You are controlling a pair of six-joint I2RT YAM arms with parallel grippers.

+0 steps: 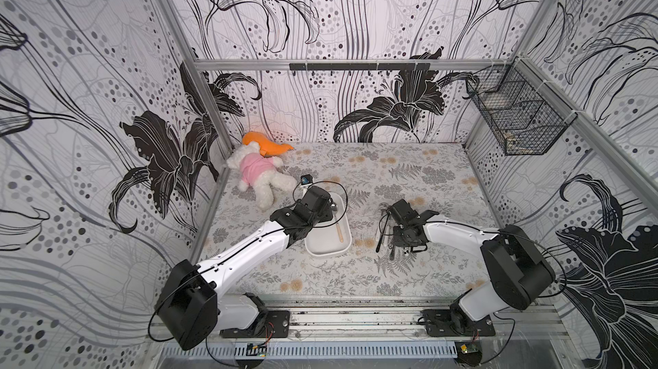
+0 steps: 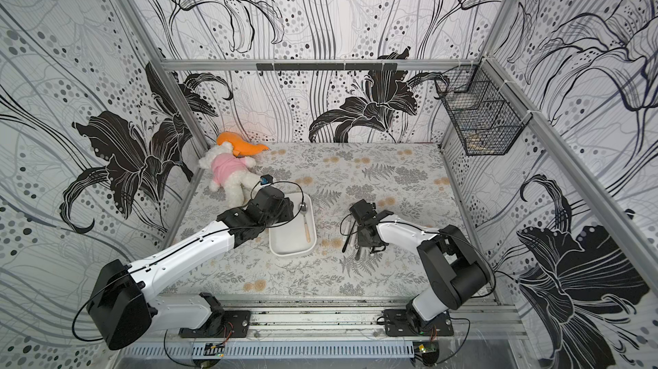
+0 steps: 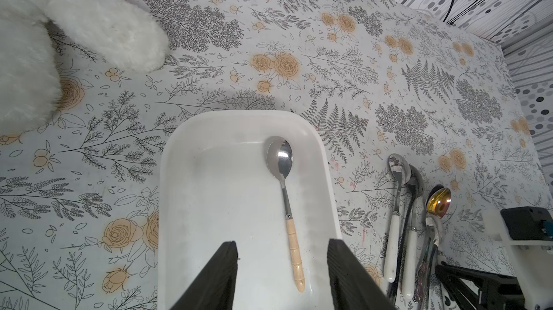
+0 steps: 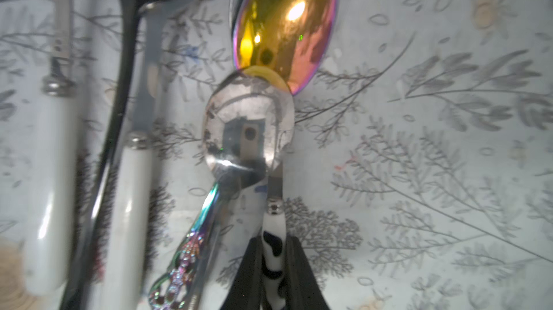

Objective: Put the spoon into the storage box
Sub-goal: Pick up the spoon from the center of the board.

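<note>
Left of centre on the surface [image 1: 409, 171], the storage box [image 1: 322, 241] holds one beige-handled spoon [image 3: 288, 203] lying lengthwise by its right wall. The left gripper [image 3: 281, 244] hangs over it, jaws apart and empty. Further right, the right gripper [image 4: 273, 241] pinches the cow-patterned spoon [image 4: 248, 132] by its handle, among other spoons [image 3: 401, 203] largely hidden in both top views. The wire basket [image 1: 516, 118] has unclear contents.

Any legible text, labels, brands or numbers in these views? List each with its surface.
None legible. The storage box, the spoon in it and the loose spoons carry no print; the black-and-white-handled spoon shows blotches, not letters. Circuit boards on the front rail are too small to read.
</note>
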